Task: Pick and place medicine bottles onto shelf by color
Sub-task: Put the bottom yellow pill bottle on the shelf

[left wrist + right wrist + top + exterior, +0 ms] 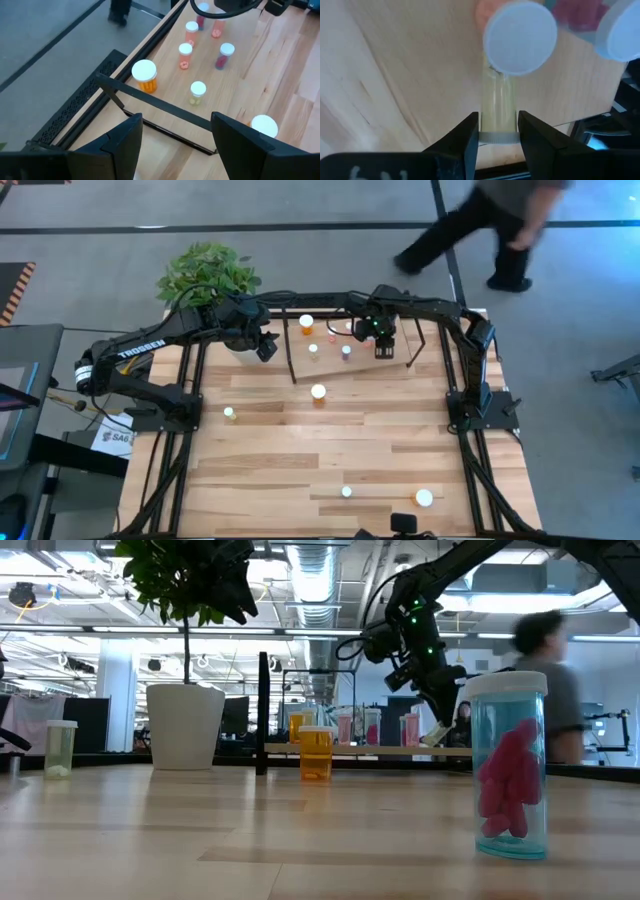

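The right claw (497, 132) grips a pale bottle (498, 107) between its fingers over the shelf (392, 360) (left claw (175, 145) open).

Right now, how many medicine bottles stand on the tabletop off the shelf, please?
4: an orange bottle before the shelf, a pale bottle at left, two bottles near the front edge; more may be hidden.

Shelf (355, 345): capped bottles (185, 49) stand spread out, with gaps between them, black uprights (288, 350) at both ends. Plant pot (185, 726) blocks the left approach. Mid-table open around one orange bottle (318, 392).
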Available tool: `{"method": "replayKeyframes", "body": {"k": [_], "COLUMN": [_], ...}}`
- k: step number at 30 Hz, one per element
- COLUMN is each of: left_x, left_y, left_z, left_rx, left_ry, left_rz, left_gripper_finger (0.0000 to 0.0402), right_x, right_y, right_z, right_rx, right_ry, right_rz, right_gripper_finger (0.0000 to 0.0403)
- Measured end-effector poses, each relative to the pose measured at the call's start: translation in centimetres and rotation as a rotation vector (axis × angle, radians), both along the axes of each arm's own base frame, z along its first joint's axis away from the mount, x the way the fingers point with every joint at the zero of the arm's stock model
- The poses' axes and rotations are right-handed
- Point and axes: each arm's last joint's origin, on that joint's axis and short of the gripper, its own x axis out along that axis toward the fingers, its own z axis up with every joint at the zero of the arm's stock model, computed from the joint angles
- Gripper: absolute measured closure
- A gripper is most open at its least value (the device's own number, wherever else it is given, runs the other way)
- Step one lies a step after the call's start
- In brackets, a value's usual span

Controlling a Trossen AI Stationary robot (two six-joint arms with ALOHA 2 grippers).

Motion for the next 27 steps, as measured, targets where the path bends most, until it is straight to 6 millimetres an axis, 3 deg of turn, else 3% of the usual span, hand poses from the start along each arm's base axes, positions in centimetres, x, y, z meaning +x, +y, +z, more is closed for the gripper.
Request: {"method": "replayKeyframes", "body": {"k": [15, 27], "left_x": [0.0, 0.1], "left_y": [0.0, -0.1], "left_z": [0.1, 0.1], "left_rx": [-0.015, -0.028], "left_ry": [-0.021, -0.036], "left_rz": [0.021, 0.031], "left_gripper_finger": [0.0178, 0.0178], "right_x": [-1.3, -0.5], "right_y": [0.7, 2.3], "right_z": [0.4, 0.5], "right_rx": [-0.026, -0.020], "right_ry": [0.179, 0.197], "right_rz": [-0.041, 0.012], "right_gripper_finger": [0.0251, 0.0257]}}
